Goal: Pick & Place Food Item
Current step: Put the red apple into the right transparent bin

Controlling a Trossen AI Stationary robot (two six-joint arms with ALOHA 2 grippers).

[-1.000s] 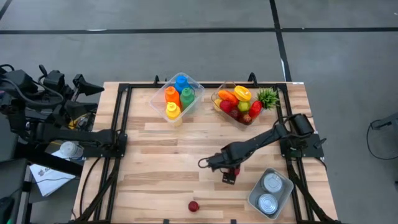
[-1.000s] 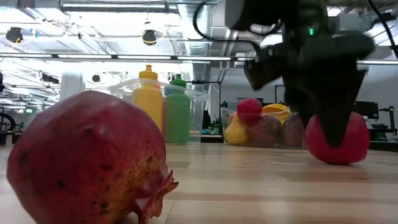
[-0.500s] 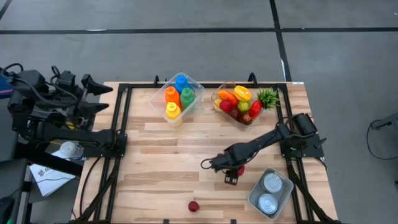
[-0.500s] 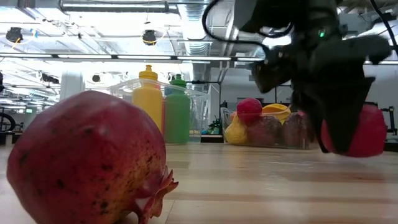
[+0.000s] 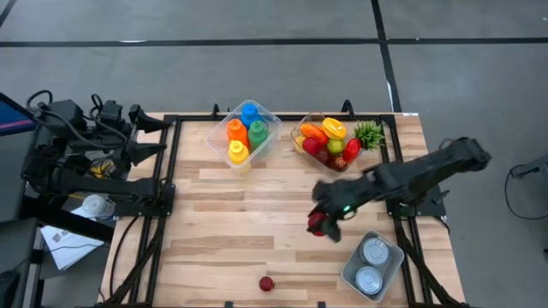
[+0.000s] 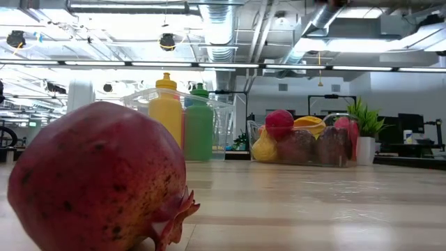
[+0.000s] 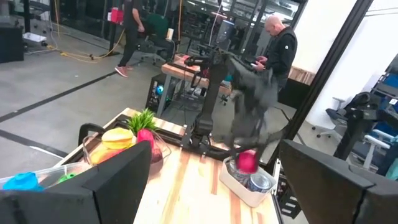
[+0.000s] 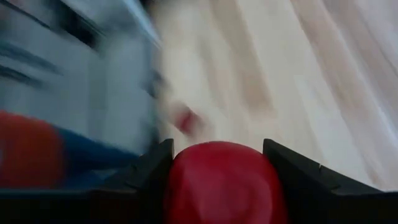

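Observation:
My right gripper (image 5: 324, 224) hangs above the table's right half, shut on a round red fruit (image 8: 221, 183); the left wrist view shows this fruit (image 7: 247, 160) in the air over the can bin. A pomegranate (image 5: 267, 283) rests on the wood near the front edge and fills the low view's left (image 6: 97, 181). My left gripper (image 7: 211, 186) stands open beyond the table's far left corner (image 5: 158, 135), holding nothing. The right gripper is out of the low view. My right gripper pinches the red fruit between its two fingers, one on each side of it (image 8: 177, 180). The fingers (image 8: 292, 171) slant down from the table's right toward its left and near side. The fruit is lifted clear of the table.
A clear bin of coloured bottles (image 5: 247, 133) and a basket of fruit (image 5: 330, 144) stand at the far edge. A grey bin with two cans (image 5: 372, 263) sits at the near right, just beside the lifted fruit. People stand in the room beyond the table.
My right gripper has taken hold of the red fruit on the table and risen with it, tipping from pointing down to slanting. The fruit is now lifted clear and both have left the low view. My left arm has moved a little toward the table.

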